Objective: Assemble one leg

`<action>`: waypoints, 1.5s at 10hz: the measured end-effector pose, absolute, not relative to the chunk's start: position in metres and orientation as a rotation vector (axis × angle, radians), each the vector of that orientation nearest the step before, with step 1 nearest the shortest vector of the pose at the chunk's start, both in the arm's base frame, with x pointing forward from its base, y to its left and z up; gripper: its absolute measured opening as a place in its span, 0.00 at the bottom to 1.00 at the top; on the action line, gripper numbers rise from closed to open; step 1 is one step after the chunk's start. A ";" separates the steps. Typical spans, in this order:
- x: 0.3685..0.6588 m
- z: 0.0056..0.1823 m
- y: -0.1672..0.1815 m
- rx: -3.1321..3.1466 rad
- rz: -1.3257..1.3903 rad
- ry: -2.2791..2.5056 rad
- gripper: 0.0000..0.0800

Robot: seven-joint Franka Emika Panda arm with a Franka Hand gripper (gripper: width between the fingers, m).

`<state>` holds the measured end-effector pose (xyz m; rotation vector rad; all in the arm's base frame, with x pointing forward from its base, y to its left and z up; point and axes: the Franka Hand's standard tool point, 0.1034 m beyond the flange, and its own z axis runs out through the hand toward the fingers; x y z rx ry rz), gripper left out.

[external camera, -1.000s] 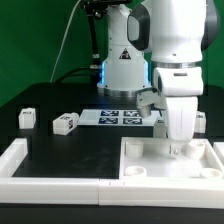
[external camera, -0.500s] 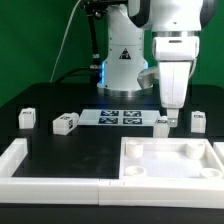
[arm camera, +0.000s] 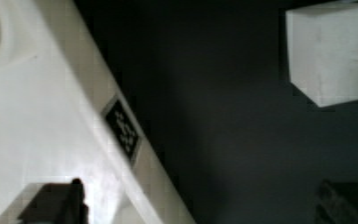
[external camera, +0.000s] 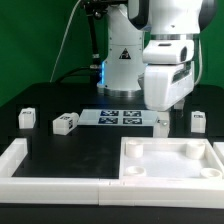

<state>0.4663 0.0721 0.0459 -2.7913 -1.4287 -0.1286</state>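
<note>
Several small white legs are on the black table: two at the exterior view's left [external camera: 26, 118] [external camera: 65, 123], one beside the marker board [external camera: 161, 123] and one at the right [external camera: 198, 121]. The large white tray-like piece [external camera: 205, 160] lies in front at the right. My gripper [external camera: 162, 107] hangs above the tray-like piece's back edge, touching nothing. In the wrist view my gripper [arm camera: 201, 205] is open and empty, its dark fingertips [arm camera: 51, 203] wide apart over the tray-like piece's tagged edge [arm camera: 87, 120]. A white leg [arm camera: 336, 55] lies beyond on the table.
The marker board [external camera: 118, 117] lies flat at the middle back. A white L-shaped rail [external camera: 20, 160] runs along the front and left of the table. The robot's base [external camera: 122, 60] stands behind the marker board.
My gripper has risen out of the tray-like piece, moved back and turned. Nothing was picked up.
</note>
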 end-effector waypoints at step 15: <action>0.393 0.039 0.143 -3.016 0.609 0.060 0.81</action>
